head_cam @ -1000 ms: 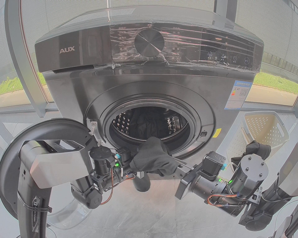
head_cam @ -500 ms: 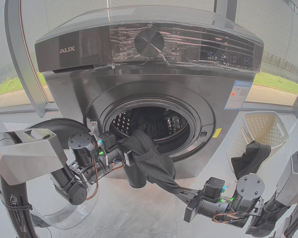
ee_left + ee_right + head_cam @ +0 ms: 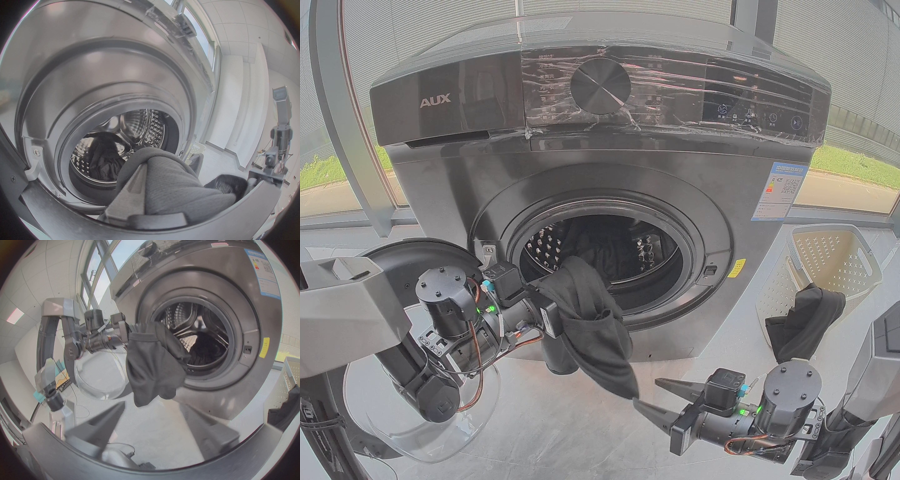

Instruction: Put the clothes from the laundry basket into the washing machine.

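- The left gripper (image 3: pixel 557 307) is clamped on a dark garment (image 3: pixel 594 331). Its fingers are buried in the cloth, and in the left wrist view one finger (image 3: pixel 132 187) shows with the fabric draped over it.
- The garment is held just in front of the lower left edge of the washing machine (image 3: pixel 600 156) door opening (image 3: pixel 675 250). Most of it hangs down outside the drum, toward the floor.
- The right gripper (image 3: pixel 649 392) sits low in front of the machine, just below the garment's hanging hem. Its fingers are spread wide and hold nothing.
- Dark clothes (image 3: pixel 606 240) already lie inside the drum.
- The round door (image 3: pixel 412 262) stands swung open on the left.
- The laundry basket (image 3: pixel 831 229) stands to the right of the machine, with a second dark garment (image 3: pixel 806 319) draped over its near rim.
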You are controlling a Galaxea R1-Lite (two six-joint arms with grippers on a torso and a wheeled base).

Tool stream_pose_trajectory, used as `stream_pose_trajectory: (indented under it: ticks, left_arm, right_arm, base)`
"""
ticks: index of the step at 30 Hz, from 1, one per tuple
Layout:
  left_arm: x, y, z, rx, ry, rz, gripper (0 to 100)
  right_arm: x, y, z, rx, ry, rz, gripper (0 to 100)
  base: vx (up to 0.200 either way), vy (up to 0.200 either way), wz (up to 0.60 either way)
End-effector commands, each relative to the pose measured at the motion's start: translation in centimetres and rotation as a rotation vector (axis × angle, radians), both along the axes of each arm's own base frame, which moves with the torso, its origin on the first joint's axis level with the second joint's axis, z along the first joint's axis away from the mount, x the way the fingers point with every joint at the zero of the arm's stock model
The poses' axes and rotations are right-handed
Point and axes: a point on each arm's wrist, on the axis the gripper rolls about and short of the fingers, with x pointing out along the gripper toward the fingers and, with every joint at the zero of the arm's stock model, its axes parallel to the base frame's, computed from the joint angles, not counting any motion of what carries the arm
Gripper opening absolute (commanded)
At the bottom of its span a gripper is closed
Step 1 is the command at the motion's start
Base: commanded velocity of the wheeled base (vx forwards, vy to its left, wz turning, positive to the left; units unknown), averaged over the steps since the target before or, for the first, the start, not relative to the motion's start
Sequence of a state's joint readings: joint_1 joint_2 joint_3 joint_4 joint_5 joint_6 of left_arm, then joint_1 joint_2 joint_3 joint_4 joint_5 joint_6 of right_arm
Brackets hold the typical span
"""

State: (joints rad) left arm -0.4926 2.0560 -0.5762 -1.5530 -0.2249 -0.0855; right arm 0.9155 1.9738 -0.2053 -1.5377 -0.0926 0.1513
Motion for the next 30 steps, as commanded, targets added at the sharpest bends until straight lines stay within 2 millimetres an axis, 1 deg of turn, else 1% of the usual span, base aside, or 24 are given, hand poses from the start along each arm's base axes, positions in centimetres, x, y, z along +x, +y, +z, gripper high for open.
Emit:
stream_pose_trajectory:
  ticks: [1,4,5,7,8,13,17,20,22,28,30]
  left_arm:
    - [-2.4,-1.0,1.4,-0.006,-0.026,-0.047,0]
    - [-4.5,-1.1,2.0,-0.006,-0.022,-0.080,0]
    - [-5.4,-0.8,2.3,-0.007,-0.017,-0.092,0]
    - [-6.4,-0.4,2.7,-0.017,-0.012,-0.101,0]
    - [-7.3,0.1,2.8,-0.014,-0.008,-0.107,0]
    - [-8.7,1.1,2.7,0.000,0.007,-0.099,0]
    - [-8.5,1.3,2.2,0.020,0.017,-0.064,0]
    - [-8.5,1.1,2.0,0.014,0.034,-0.056,0]
    - [-8.5,1.2,1.5,0.029,0.054,-0.034,0]
    - [-8.5,1.3,1.1,0.042,0.064,0.024,0]
    - [-8.1,1.1,0.8,0.044,0.070,0.029,0]
  right_arm:
    - [-0.5,-1.6,-1.0,-0.065,0.044,-0.022,100]
    - [-0.8,-2.9,-1.6,-0.105,0.077,-0.048,100]
    - [-0.8,-3.5,-1.8,-0.115,0.091,-0.066,100]
    - [-0.7,-3.9,-1.8,-0.119,0.096,-0.085,100]
    - [-0.4,-4.2,-1.7,-0.107,0.095,-0.107,100]
    - [0.2,-5.2,-0.8,-0.067,0.076,-0.157,100]
    - [0.5,-5.6,-0.6,-0.059,0.069,-0.182,100]
    - [1.3,-5.7,-0.3,-0.040,0.055,-0.205,100]
    - [1.8,-5.8,-0.1,-0.029,0.047,-0.225,100]
    - [2.1,-6.2,0.3,-0.013,0.034,-0.244,100]
    - [2.3,-6.1,0.3,-0.010,0.031,-0.244,100]
  base:
    - [0.000,0.000,0.00]
    - [0.000,0.000,0.00]
    - [0.000,0.000,0.00]
    - [0.000,0.000,0.00]
    - [0.000,0.000,0.00]
    - [0.000,0.000,0.00]
    - [0.000,0.000,0.00]
    - [0.000,0.000,0.00]
    - [0.000,0.000,0.00]
    - [0.000,0.000,0.00]
    - [0.000,0.000,0.00]
